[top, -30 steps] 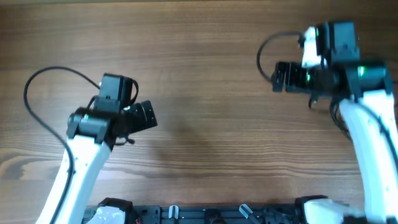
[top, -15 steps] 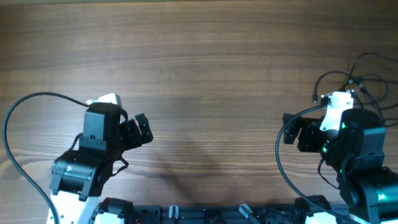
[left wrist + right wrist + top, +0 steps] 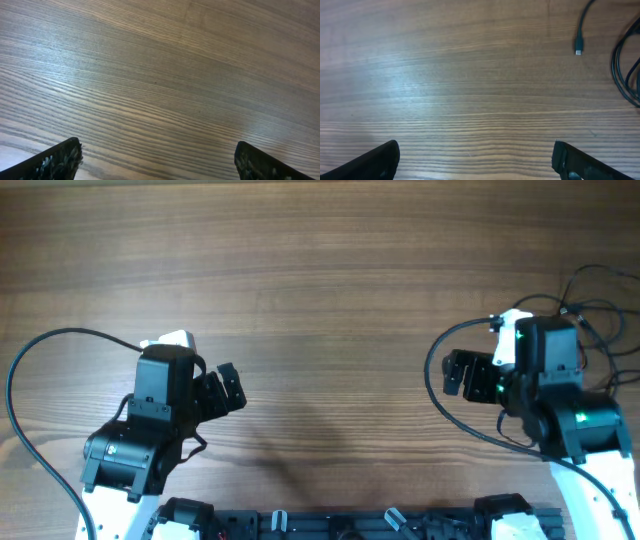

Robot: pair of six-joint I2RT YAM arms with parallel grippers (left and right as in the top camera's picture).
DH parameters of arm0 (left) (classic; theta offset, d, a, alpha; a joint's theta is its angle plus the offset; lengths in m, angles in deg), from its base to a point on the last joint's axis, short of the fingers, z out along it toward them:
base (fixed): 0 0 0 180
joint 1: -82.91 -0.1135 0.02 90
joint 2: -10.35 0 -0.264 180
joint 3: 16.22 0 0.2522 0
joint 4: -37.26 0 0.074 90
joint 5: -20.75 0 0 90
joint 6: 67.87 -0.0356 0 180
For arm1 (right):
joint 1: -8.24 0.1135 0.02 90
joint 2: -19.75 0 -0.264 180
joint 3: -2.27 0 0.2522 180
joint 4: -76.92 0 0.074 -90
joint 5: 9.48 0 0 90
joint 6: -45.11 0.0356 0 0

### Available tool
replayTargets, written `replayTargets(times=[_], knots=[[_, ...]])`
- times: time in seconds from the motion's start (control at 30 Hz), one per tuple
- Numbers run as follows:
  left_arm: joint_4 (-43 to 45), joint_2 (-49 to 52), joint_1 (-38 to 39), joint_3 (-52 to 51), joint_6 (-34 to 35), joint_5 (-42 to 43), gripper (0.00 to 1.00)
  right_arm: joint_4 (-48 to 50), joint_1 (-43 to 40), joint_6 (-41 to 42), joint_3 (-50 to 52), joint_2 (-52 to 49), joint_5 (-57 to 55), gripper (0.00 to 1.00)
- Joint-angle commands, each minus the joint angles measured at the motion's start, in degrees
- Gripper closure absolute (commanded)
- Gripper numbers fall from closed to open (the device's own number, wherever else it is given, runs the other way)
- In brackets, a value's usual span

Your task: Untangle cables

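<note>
Two pincers, both spread open and empty, over one table point(image 3: 330, 260).
Left pincer point(image 3: 157, 145) and right pincer point(image 3: 476, 145) well apart; tangled black cables point(image 3: 614, 70) at table's right edge, cord count unclear, one plug end point(image 3: 578, 50) showing.

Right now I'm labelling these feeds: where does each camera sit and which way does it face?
Overhead: above the table, facing straight down; shows left gripper, right gripper, cables far right.
Left wrist: on the left arm, facing down at bare wood; own fingertips at bottom corners.
Right wrist: likewise on the right arm; plug and cables top right, shared with overhead.
</note>
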Motion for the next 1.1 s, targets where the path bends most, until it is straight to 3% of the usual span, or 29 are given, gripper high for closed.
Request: replayTargets(times=[0.0,0.57,0.73,0.93,1.07], knots=[[0.1,0.0,0.2,-0.5,-0.1,-0.5,0.00,0.1,-0.1,0.6,0.4,1.0,-1.0,0.00],[0.1,0.0,0.2,-0.5,-0.1,-0.5,0.00,0.9,-0.1,0.5,0.4,20.1,-4.4,0.00],[0.1,0.0,0.2,-0.5,-0.1,-0.5,0.00,15.6,-0.1,0.0,8.1,26.2,-4.3,0.00],[0.1,0.0,0.2,-0.5,-0.1,-0.5,0.00,40.7,-0.1,0.1,27.7,38.2,0.8,0.00],[0.1,0.0,0.2,-0.5,-0.1,-0.5,0.00,46.6,-0.1,0.2,34.5,44.1,1.2,0.00]])
